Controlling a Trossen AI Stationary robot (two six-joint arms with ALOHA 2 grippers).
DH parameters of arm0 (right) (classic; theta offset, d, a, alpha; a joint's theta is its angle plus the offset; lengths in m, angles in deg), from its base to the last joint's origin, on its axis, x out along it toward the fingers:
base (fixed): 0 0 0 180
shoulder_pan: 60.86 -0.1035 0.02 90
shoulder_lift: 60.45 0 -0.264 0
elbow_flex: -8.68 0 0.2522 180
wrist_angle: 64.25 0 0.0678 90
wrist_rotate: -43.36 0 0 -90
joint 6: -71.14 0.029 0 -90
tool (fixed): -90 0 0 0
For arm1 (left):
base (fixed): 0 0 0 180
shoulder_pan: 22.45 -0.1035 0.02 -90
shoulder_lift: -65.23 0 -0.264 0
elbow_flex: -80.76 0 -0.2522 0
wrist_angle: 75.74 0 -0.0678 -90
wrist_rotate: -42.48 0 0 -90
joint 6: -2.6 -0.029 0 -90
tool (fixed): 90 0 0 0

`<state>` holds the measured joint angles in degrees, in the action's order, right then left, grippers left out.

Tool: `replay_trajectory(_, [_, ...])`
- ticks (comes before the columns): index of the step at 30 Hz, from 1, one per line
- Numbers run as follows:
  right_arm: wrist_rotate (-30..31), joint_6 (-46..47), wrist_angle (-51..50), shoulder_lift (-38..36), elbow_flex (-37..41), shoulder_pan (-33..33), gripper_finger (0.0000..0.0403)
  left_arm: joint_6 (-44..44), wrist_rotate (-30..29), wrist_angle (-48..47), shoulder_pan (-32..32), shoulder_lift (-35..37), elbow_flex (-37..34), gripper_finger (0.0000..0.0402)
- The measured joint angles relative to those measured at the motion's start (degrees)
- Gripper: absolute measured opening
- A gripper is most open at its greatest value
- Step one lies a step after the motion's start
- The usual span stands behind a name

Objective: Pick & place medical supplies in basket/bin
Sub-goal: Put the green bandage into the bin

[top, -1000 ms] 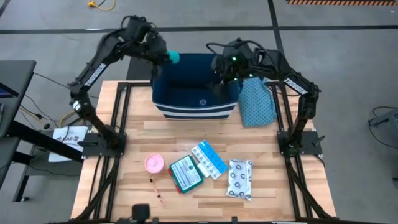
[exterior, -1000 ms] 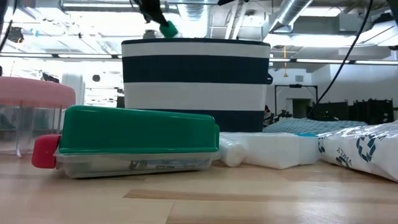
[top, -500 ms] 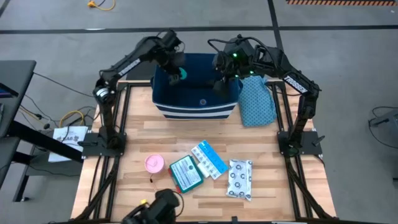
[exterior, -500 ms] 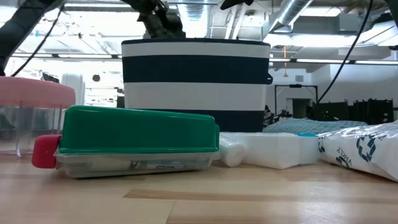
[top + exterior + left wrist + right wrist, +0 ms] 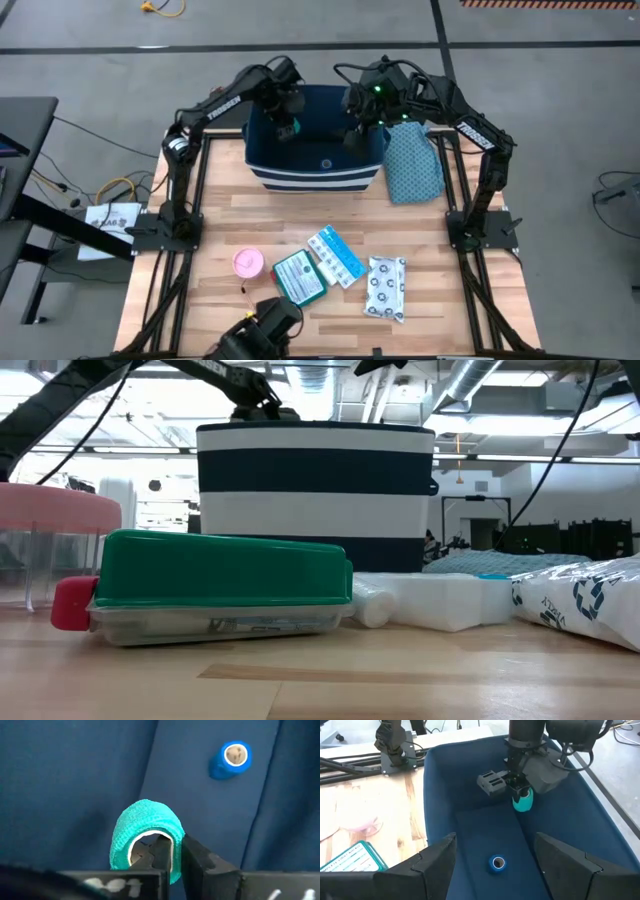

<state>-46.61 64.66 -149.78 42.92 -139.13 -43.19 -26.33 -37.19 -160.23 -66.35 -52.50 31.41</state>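
Looking down from the left wrist, I have the left gripper point(image 5: 289, 128) lowered inside the navy bin point(image 5: 316, 172), fingers clamped through the wall of the green tape roll point(image 5: 147, 838), which hangs above the bin floor. A blue roll point(image 5: 497, 863) lies on that floor. My right gripper point(image 5: 352, 136) hovers over the bin's right side, jaws spread wide, holding nothing. On the table nearer me sit the pink-lidded clear tub, teal box point(image 5: 298, 279), light-blue packet point(image 5: 336, 256) and white pouch point(image 5: 386, 288).

Navy soft-sided bin point(image 5: 316, 165) with white stripes at the surface's far edge, green tape roll point(image 5: 523, 802) held inside it above the floor, blue roll point(image 5: 497, 863) lying on the bin floor, pink-lidded clear tub, teal box point(image 5: 299, 278), blue-white packet point(image 5: 336, 256), ring-patterned pouch point(image 5: 386, 287) on the near surface
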Motion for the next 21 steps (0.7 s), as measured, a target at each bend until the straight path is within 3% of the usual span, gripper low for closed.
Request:
replay_trajectory(13, [-0.04, 0.02, 0.0, 0.0, 0.01, -0.02, 0.026, -0.04, -1.73, -1.83, 0.81, -0.38, -0.01, 0.0009])
replay_trajectory(21, [-0.02, 0.46, 0.0, 0.02, -0.01, -0.02, 0.026, -0.42, -1.61, -2.09, 0.81, -0.38, -0.01, 0.0042])
